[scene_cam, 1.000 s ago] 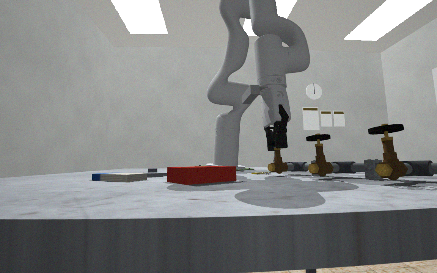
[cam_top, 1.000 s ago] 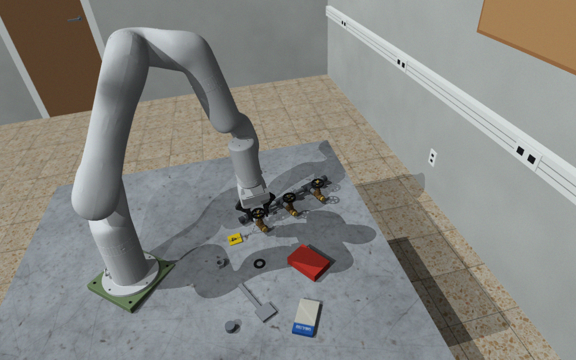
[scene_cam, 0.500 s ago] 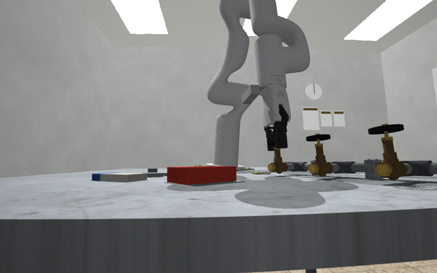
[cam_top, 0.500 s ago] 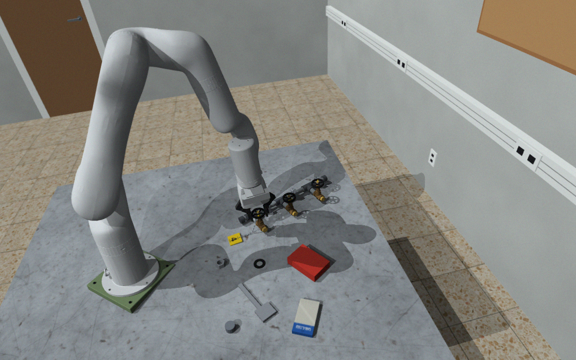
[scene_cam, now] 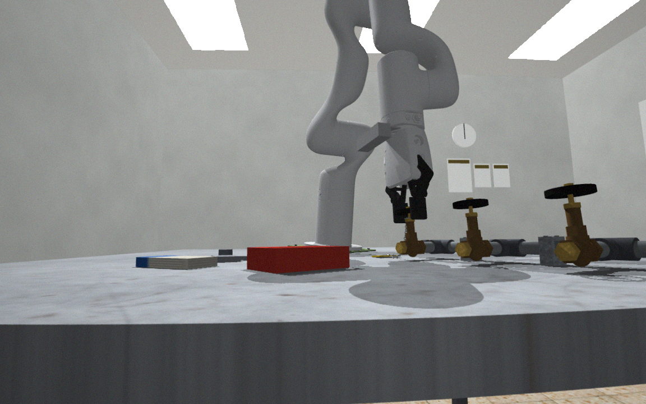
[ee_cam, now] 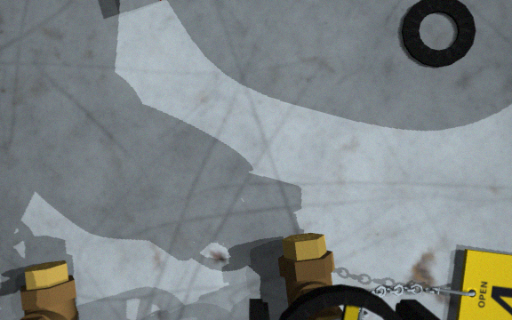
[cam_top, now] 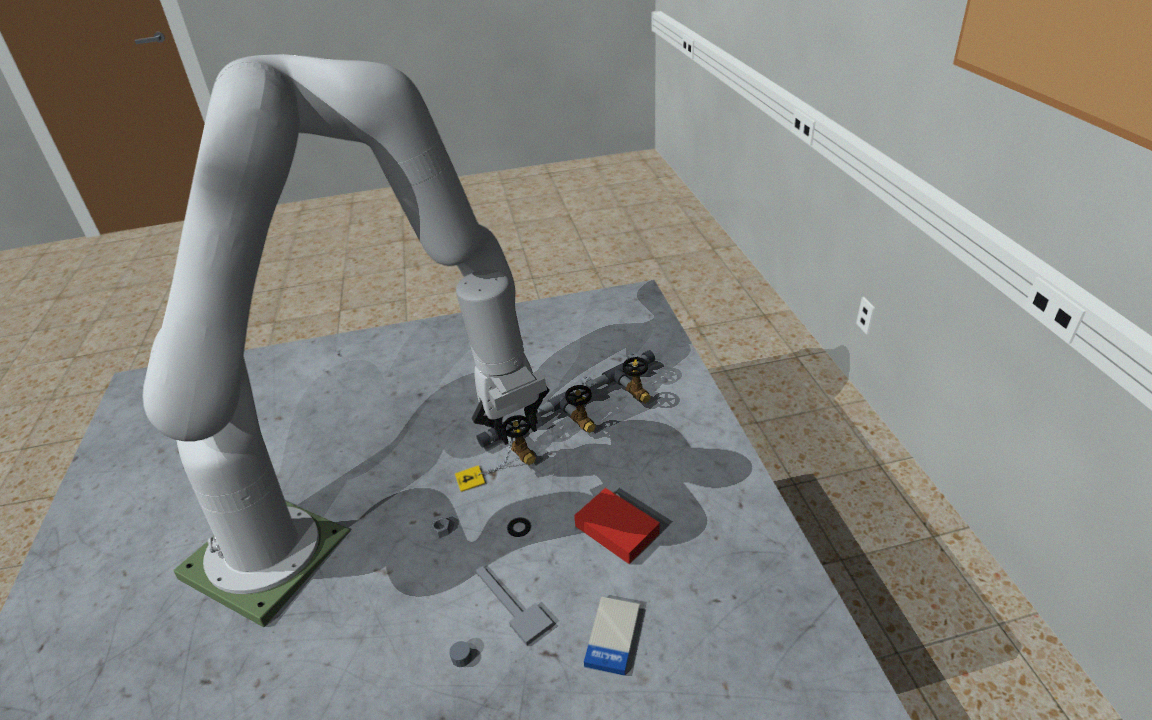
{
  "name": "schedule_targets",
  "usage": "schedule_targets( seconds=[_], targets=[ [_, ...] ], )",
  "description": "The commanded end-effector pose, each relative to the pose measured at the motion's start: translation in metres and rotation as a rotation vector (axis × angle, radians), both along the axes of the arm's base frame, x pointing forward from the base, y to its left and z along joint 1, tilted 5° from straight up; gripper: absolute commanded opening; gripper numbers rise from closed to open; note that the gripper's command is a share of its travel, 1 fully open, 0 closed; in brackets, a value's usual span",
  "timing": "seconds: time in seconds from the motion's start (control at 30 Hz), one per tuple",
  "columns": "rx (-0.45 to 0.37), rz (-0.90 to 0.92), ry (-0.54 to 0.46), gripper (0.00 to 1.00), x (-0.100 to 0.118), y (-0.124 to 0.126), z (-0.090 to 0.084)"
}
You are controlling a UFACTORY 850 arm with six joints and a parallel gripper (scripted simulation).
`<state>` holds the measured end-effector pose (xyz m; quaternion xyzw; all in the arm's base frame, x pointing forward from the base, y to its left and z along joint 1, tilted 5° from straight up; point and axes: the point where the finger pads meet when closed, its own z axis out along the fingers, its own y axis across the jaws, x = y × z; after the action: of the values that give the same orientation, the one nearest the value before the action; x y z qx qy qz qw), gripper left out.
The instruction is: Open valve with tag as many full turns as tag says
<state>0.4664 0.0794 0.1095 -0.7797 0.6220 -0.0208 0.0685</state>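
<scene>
Three brass valves with black handwheels stand in a row on a grey pipe. A yellow tag (cam_top: 469, 478) reading "OPEN 4 TURNS" (ee_cam: 500, 291) lies on the table, chained to the valve nearest the arm's base (cam_top: 519, 440). My gripper (cam_top: 516, 424) reaches down from above and is shut on that valve's black handwheel (ee_cam: 333, 302), which shows at the bottom edge of the wrist view. In the exterior view the fingers (scene_cam: 409, 206) hide the wheel above the brass body (scene_cam: 410, 242). The middle valve (cam_top: 579, 404) and the far valve (cam_top: 635, 374) stand free.
A red box (cam_top: 617, 523), a black ring (cam_top: 518, 521), a small grey nut (cam_top: 442, 525), a grey flat tool (cam_top: 515, 606), a grey puck (cam_top: 463, 652) and a white-and-blue box (cam_top: 612, 634) lie on the table in front of the valves. The arm's green base plate (cam_top: 262, 567) is at the left.
</scene>
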Motion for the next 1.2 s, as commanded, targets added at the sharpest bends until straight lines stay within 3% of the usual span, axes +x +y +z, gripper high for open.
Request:
schedule_targets(
  seconds=[0.0,0.53,0.6,0.63,1.1,1.17],
  targets=[
    [-0.01,0.158,-0.018,0.0,0.0009,0.0001,0.0007],
    [-0.107,0.822,-0.07,0.0,0.0009,0.0001,0.0007],
    [-0.107,0.822,-0.07,0.0,0.0009,0.0001,0.0007],
    [-0.12,0.947,-0.081,0.0,0.0009,0.0001,0.0007],
    [-0.231,1.515,-0.114,0.0,0.0009,0.0001,0.0007],
    [-0.231,1.515,-0.114,0.0,0.0009,0.0001,0.0007]
  ],
)
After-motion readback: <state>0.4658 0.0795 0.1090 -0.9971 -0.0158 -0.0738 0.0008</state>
